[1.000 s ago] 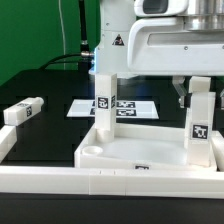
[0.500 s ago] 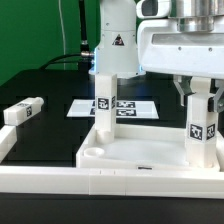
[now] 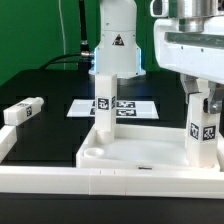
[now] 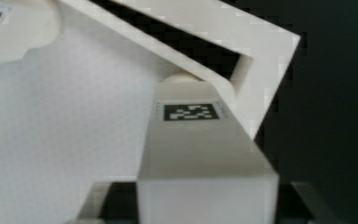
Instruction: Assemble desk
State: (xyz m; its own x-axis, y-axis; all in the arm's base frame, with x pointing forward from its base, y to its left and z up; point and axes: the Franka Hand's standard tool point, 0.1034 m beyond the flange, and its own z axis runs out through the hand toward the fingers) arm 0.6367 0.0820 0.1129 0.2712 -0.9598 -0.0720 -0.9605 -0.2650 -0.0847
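The white tray-like tabletop [image 3: 130, 150] lies rim up in the exterior view. One white leg [image 3: 104, 98] stands upright in its far left corner. A second tagged leg [image 3: 203, 132] stands upright at its right corner, and my gripper [image 3: 203, 98] is shut on that leg's upper part. In the wrist view this leg [image 4: 202, 150] runs between my dark fingers [image 4: 131, 196], with its tag facing the camera and my gripper [image 4: 208, 200] around it. The tabletop [image 4: 51, 120] fills the space beside it. A third leg [image 3: 22, 110] lies loose on the table at the exterior view's left.
The marker board [image 3: 128, 108] lies flat behind the tabletop. Long white border rails [image 3: 90, 182] run along the front and the left side. The arm's white base [image 3: 118, 40] stands at the back, with a cable beside it.
My hand has turned; the held leg's tags have rotated with it. The leg stays upright at the same corner.
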